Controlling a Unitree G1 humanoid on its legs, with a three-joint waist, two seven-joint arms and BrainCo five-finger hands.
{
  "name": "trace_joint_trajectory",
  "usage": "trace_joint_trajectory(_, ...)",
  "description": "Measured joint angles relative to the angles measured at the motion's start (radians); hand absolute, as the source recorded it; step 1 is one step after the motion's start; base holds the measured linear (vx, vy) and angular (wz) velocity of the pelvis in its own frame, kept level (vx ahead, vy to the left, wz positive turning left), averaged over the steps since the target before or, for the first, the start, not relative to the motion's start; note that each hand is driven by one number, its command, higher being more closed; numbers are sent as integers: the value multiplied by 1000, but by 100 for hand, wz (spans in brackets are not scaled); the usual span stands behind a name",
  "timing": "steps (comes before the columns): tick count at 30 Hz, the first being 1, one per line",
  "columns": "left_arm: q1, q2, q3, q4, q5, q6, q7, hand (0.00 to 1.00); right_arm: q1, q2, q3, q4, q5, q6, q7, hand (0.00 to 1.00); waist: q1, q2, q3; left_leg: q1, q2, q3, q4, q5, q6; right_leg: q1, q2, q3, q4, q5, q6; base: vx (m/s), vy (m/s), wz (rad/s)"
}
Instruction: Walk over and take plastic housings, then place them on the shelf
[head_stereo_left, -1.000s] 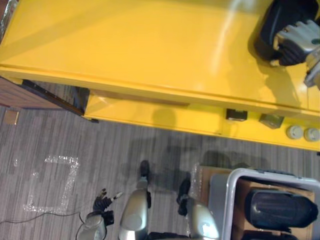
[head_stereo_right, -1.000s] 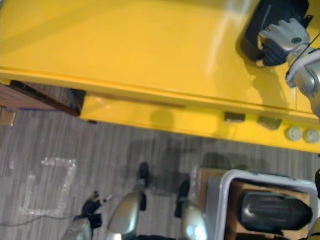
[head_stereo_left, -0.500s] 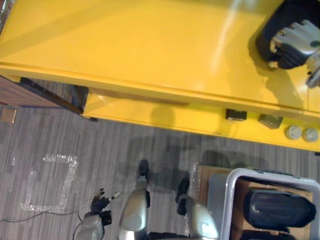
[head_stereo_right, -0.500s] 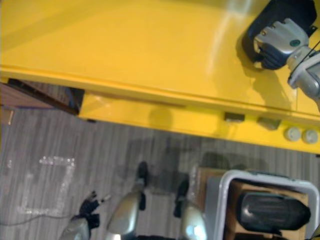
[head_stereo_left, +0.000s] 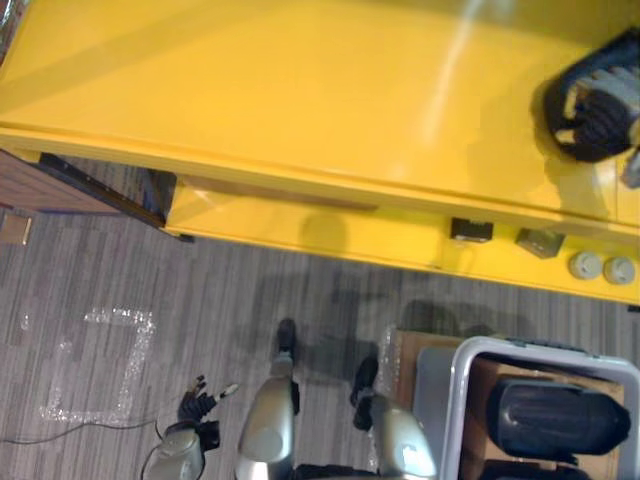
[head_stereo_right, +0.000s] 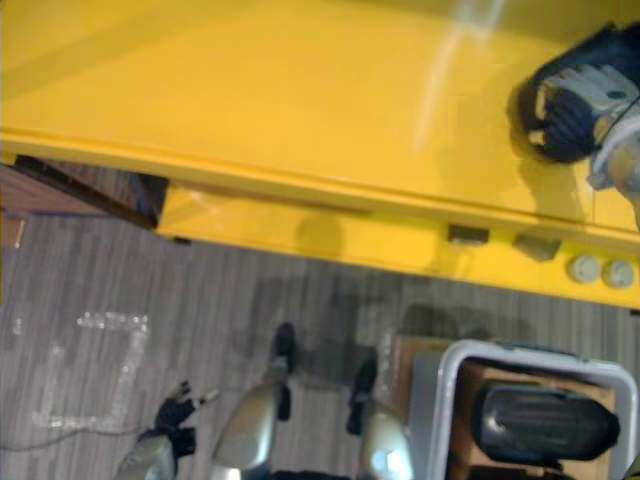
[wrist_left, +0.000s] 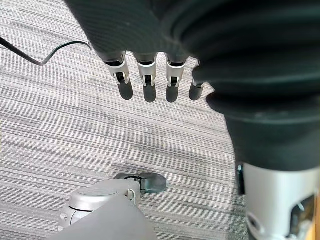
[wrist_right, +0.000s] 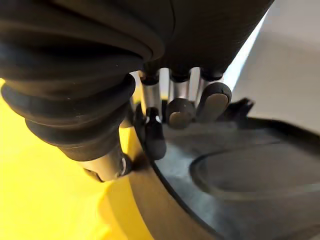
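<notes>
Right hand (head_stereo_right: 578, 105) has slid toward the shelf's right end since the earlier frame, and the black plastic housing (wrist_right: 240, 165) went along with it, so it now sits a bit nearer the front lip of the yellow shelf (head_stereo_left: 300, 90). From the wrist view the fingers (wrist_right: 179, 111) are bent down onto the housing's top and the thumb is tucked against its rim, so I'd call that a pinch that hasn't let go. My read: the housing is already on the shelf and it's just getting nudged into place before release. Left hand (head_stereo_left: 200, 405) hangs low over the grey striped carpet (wrist_left: 60, 130) with its fingers straight and loose, holding nothing. Material-wise, the housing is a smooth matte shell, rounded, with a raised oval contour. The shelf is glossy painted metal, pretty slippery-looking. A second housing (head_stereo_left: 555, 420), ribbed and dark, waits in the white-rimmed bin (head_stereo_left: 470, 350) at lower right.
</notes>
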Motion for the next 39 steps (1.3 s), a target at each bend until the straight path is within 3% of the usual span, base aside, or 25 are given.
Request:
trace_joint_trajectory(3, 0, -4, -1, -1, 0, 0, 0, 0, 0, 12, -6, 1, 38, 35, 14, 100, -1, 1, 0, 7, 1, 5, 0, 0, 0, 3, 0, 5, 1, 0, 0, 0, 0, -5)
trace_joint_trajectory(6, 0, -5, -1, 0, 0, 0, 1, 0, 0, 28, -20, 9, 37, 35, 9, 100, -2, 1, 0, 7, 1, 6, 0, 0, 0, 2, 0, 5, 2, 0, 0, 0, 0, 0)
trace_joint_trajectory(14, 0, -14, -1, 0, 0, 0, 2, 0, -1, 54, -28, 7, 12, -21, -40, 100, -1, 1, 0, 7, 0, 5, 0, 0, 0, 2, -1, 5, 2, 0, 0, 0, 0, 0)
trace_joint_trajectory(22, 0, -23, -1, 0, 0, 0, 2, 0, -17, 54, -14, -8, -277, -184, -286, 100, 0, 7, -3, 5, 0, 2, 0, 0, 0, 2, 0, 0, 2, 0, 0, 0, 0, 0)
trace_joint_trajectory(30, 0, -22, -1, 1, 0, -1, 1, 0, -85, 54, 63, -16, -437, -259, -462, 100, 16, 7, -4, -9, -3, -9, 0, 0, 0, -5, 0, -7, 0, 0, 0, 0, 0, 4)
trace_joint_trajectory(31, 0, -22, -1, 0, 0, -3, 1, 0, -85, 54, 67, -16, -447, -270, -484, 0, 21, 7, -4, -9, -3, -9, 0, 0, 0, -4, 0, -7, -1, 0, 0, 0, 0, 0)
trace_joint_trajectory(36, 0, -22, -1, 1, 1, -4, 0, 0, -93, 54, 109, -17, -427, -264, -464, 0, 27, 7, -4, -13, -6, -22, 0, 0, 0, 3, -1, -22, -9, 0, 0, 10, -4, 7)
trace_joint_trajectory(39, 0, -22, -1, 2, 1, -5, -3, 0, -93, 54, 111, -16, -319, -192, -452, 0, 29, 8, -4, -16, -8, -31, 0, 0, 0, 4, -1, -28, -11, 0, 0, 19, -10, 7)
